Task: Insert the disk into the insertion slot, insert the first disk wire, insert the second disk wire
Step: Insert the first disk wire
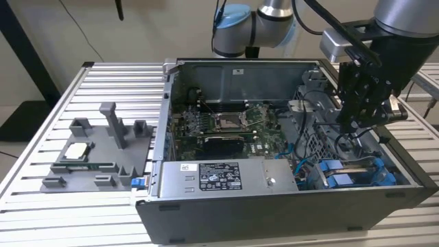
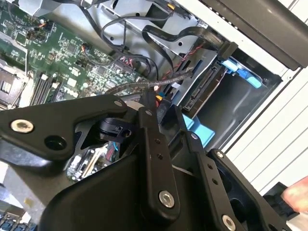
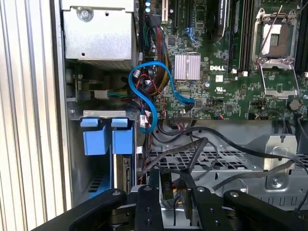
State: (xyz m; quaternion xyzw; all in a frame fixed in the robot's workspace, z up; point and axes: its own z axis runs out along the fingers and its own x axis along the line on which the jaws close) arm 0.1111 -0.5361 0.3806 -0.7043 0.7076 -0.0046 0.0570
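The disk sits inside the insertion slot [image 1: 381, 165] at the case's front corner on the exterior view's right, and its blue carrier [image 1: 348, 174] shows there. In the first wrist view the carrier's blue tabs [image 3: 107, 139] stand beside the disk's edge [image 3: 126, 174]. The disk [image 2: 206, 87] also appears in the second wrist view between blue carrier parts [image 2: 244, 73]. My gripper [image 1: 353, 128] hangs over the perforated bay wall [image 3: 226, 161], a short way from the disk. It is shut on the black connector of a disk wire [image 3: 167, 188], and a braided cable [image 2: 144, 84] runs to its tips [image 2: 158, 108].
The motherboard with its CPU socket [image 1: 226, 121] fills the case's middle. A grey power-supply box [image 1: 223, 177] lies at the front. A blue cable [image 3: 149, 91] and several black cables loop near the bay. A grey fixture [image 1: 96, 154] rests on the slatted table at the exterior view's left.
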